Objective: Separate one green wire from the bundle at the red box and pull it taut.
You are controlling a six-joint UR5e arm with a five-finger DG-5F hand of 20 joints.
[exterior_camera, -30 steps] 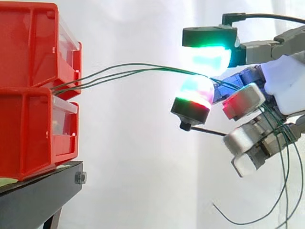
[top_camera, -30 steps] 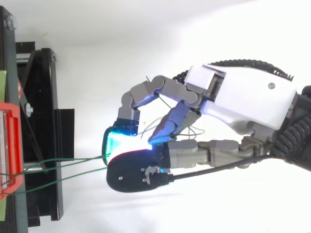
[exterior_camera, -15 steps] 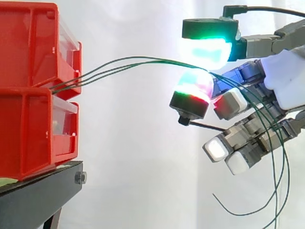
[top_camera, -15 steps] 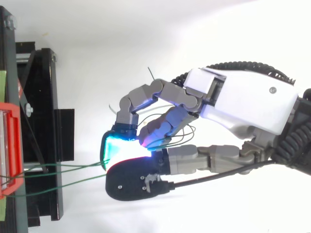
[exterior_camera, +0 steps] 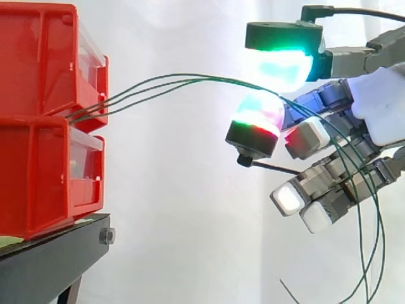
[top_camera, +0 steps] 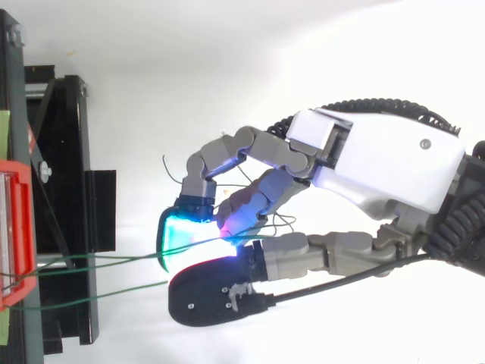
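Red plastic bins [exterior_camera: 44,120], two of them stacked on a black metal stand [exterior_camera: 50,259], sit at the left of the side view before a white curtain [exterior_camera: 177,202]. Three thin green wires [exterior_camera: 202,77] leave the seam between the upper and lower bin, fan slightly, then rise in a shallow arc and draw together as they reach the robot hand [exterior_camera: 380,107].

From the side, the wires pass between two glowing fingertip pads [exterior_camera: 278,66] set one above the other, the upper cyan-green and the lower green over red. The pads are closed on the strands. Past the pinch the wires drop across the lower curled fingers, whose tips glow white and red, and trail off the bottom edge, where one loose end curls back up into view.

From above, the hand [top_camera: 379,163] comes in from the right with its fingers bent toward the bins [top_camera: 15,227]. Here the wires [top_camera: 114,257] run level over the stand [top_camera: 68,152], spread apart near the bin and closing toward the cyan glow. Slack loops curl among the fingers behind the pinch, which the side view hides. The black back of the upper pad covers the contact itself. One strand runs under the black pad, apart from the others, which cross the glow in the open. The wires bow rather than run straight.
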